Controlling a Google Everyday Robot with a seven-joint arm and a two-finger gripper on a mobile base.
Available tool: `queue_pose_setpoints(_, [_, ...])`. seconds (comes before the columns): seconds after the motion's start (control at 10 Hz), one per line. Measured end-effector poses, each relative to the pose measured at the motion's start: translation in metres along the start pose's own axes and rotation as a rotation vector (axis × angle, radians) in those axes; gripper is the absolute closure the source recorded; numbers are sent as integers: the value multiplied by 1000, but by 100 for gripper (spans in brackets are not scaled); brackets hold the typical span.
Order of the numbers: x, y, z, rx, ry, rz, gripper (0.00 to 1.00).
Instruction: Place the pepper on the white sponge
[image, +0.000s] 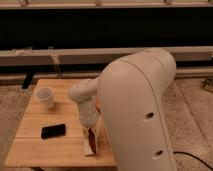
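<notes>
My gripper (92, 141) hangs from the white arm and points down over the front middle of the wooden table (35, 150). It is part open around a dark red pepper (92, 136), which stands upright between the fingers. Right under it, near the table's front edge, lies a white sponge (90, 151); the pepper's lower end is at or just above it, and I cannot tell whether they touch. My large white arm housing (137, 110) hides the right part of the table.
A white cup (45, 97) stands at the table's back left. A flat black object (53, 131) lies left of the gripper. Speckled floor surrounds the table, and a long rail with a dark gap runs behind it.
</notes>
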Motion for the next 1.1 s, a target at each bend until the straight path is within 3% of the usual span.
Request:
queue_pose_setpoints(0.4, [-4,0,6,-16,38,-24,35])
queue_pose_setpoints(1.1, [0,18,2,-98,44,-166,36])
